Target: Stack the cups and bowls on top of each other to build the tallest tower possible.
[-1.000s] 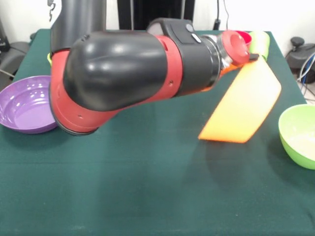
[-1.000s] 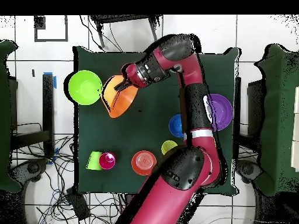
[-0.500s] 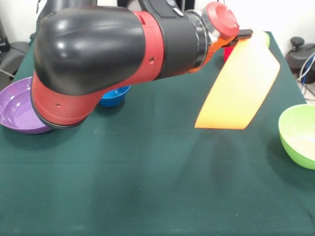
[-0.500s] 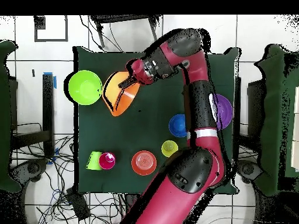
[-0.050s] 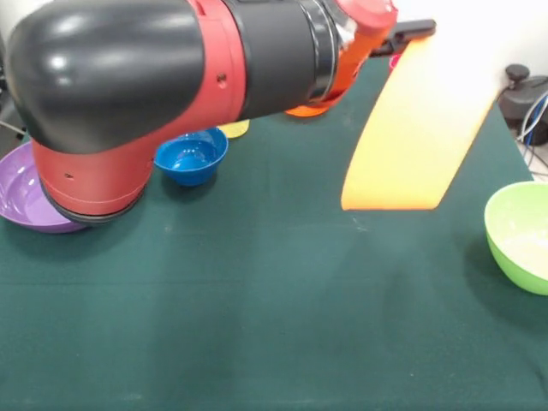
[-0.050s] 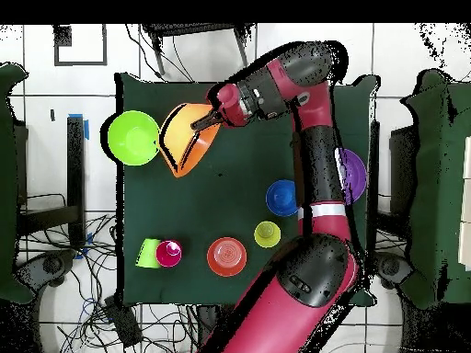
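My gripper (image 5: 409,36) (image 6: 204,119) is shut on the rim of the large orange bowl (image 5: 415,137) (image 6: 184,140), which hangs tilted on edge above the table. To one side of it, the large green bowl (image 5: 518,233) (image 6: 134,137) stands upright. The small blue bowl (image 5: 190,157) (image 6: 281,197) and the purple bowl (image 5: 24,193) (image 6: 355,175) sit by the arm, which partly covers the purple one. A yellow cup (image 5: 233,129) (image 6: 267,233), a red-orange bowl (image 6: 226,256), a red cup (image 6: 168,253) and a lime green cup (image 6: 148,253) stand apart near the robot's base. I see no tower.
The thick red and black arm (image 5: 171,86) (image 6: 313,156) spans the table and hides much of its far side in the front view. The green cloth (image 5: 257,325) covers the table.
The arm has risen and carried the orange bowl higher, toward the table's edge away from the base. The blue bowl and the yellow cup have come out from behind the arm.
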